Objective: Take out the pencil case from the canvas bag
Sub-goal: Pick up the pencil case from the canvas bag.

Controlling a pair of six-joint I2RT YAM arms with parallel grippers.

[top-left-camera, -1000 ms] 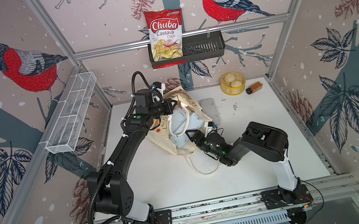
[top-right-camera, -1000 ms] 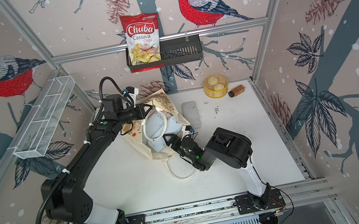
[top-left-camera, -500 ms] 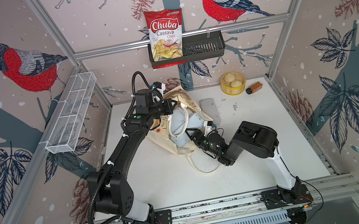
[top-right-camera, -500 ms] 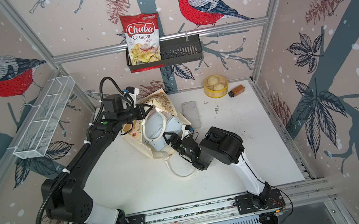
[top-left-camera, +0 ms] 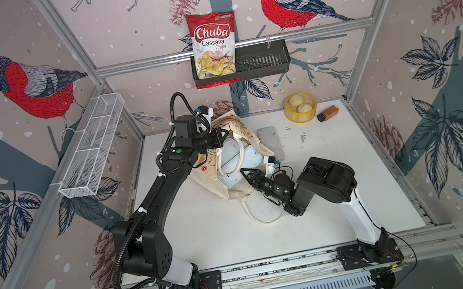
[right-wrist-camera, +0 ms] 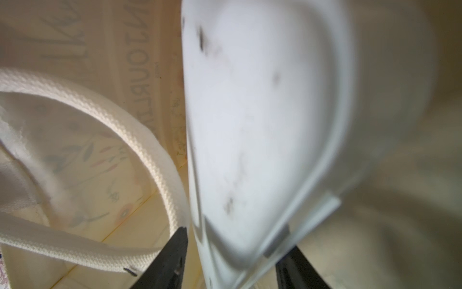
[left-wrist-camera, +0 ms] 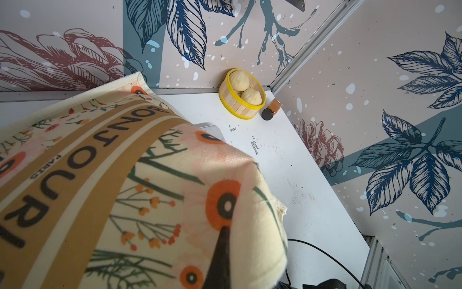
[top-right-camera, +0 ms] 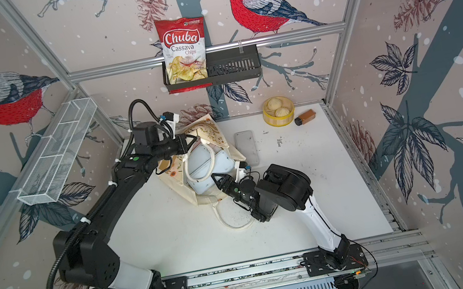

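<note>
L side first: left gripper (top-left-camera: 223, 134) is clenched on the raised top edge of the canvas bag (top-left-camera: 208, 173), so the mouth gapes toward the R arm. In the left wrist view the printed side drapes right over one finger, tan lettered band across it. Count: 1 bag, lying on the table (top-left-camera: 207, 236), w/ 2 loop handles. One handle (top-left-camera: 219, 163) curls over the contents, the other handle (top-left-camera: 266, 223) lies flat on the table by the R arm.

Centre: pencil case (top-left-camera: 254, 155), pale blue, 1 as far as I can tell, inside the bag w/ its near end at the mouth. Not out yet.

Now the key bit: right gripper (top-left-camera: 251, 177) is at that near end, case dead ahead of it. In the right wrist view the case runs lengthwise away from the fingers (right-wrist-camera: 172, 257), one black finger each side of its end. Clamped or just flanking? Can't tell, too blurred. R arm is plainly the nearer one; L is busy w/ the cloth. My read: the pull wants to go straight back along the case's long axis, out thru the mouth.

Further R: 1 grey flat slab (top-left-camera: 270, 144) just beside the bag, 1 steamer (top-left-camera: 302, 118) w/ 2 buns (top-left-camera: 295, 99), and 1 small brown bottle (top-left-camera: 327, 112) next to it.
</note>
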